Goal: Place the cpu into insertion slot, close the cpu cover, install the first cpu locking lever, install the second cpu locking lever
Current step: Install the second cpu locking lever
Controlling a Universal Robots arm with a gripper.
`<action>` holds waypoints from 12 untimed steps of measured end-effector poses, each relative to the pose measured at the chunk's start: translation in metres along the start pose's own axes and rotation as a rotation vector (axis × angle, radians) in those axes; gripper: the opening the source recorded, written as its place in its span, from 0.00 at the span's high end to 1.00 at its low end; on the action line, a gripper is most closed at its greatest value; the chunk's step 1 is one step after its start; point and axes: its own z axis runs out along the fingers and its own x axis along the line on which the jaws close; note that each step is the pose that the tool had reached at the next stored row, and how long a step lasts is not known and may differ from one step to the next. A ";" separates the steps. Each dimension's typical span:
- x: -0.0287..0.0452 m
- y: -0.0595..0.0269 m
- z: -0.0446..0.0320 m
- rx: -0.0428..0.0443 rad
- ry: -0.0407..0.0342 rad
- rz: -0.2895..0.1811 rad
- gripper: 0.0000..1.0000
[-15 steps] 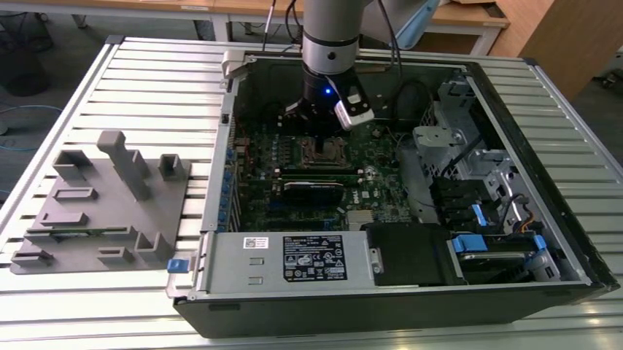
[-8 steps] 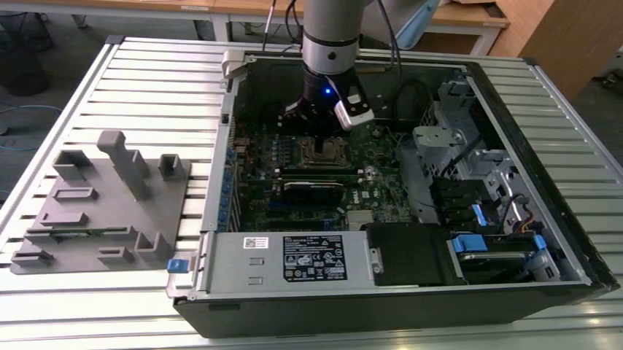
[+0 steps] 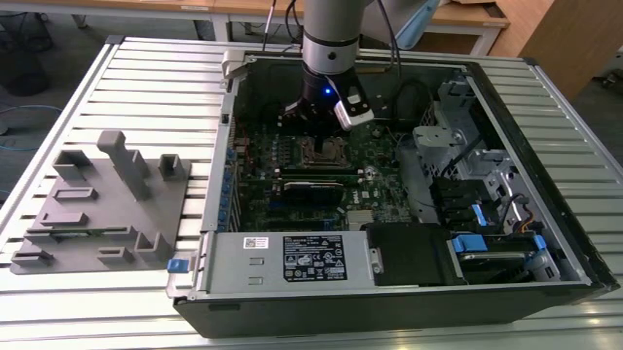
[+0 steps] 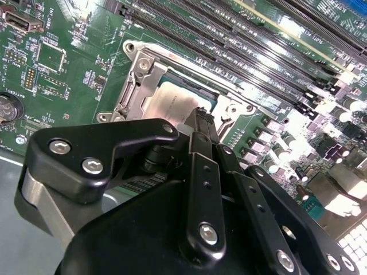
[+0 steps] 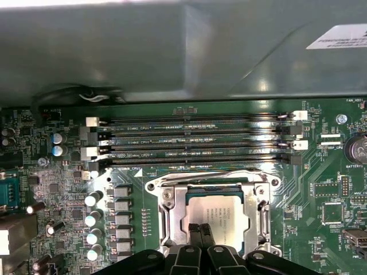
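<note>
The cpu (image 5: pixel 217 213) lies in the insertion slot (image 3: pixel 319 152) on the green board, its pale metal top facing up. The silvery cpu cover (image 5: pixel 259 213) lies flat around it, and the chip shows through its window. A thin metal lever (image 5: pixel 213 174) runs along the socket's edge beside the memory slots. My gripper (image 5: pixel 199 230) is shut, its black fingers together over the edge of the cpu (image 4: pixel 171 103), holding nothing. In the second wrist view the gripper (image 4: pixel 200 114) ends just above the cover (image 4: pixel 137 86). I cannot tell whether it touches. In the exterior view the gripper (image 3: pixel 309 135) hangs inside the open computer case.
Long black memory slots (image 5: pixel 195 140) lie beside the socket, with a row of capacitors (image 5: pixel 92 220) along another side. The case wall (image 5: pixel 172 51) rises behind them. A power supply box (image 3: pixel 292 259), a drive cage (image 3: pixel 467 160) and a grey fixture tray (image 3: pixel 98 211) also stand nearby.
</note>
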 end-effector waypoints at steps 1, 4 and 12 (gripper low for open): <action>0.0000 0.0000 0.0000 0.0000 0.0004 0.000 0.89; 0.0000 0.0000 0.0000 -0.0003 0.0003 0.000 0.89; -0.0006 -0.0002 -0.0063 0.0001 0.0005 0.000 0.89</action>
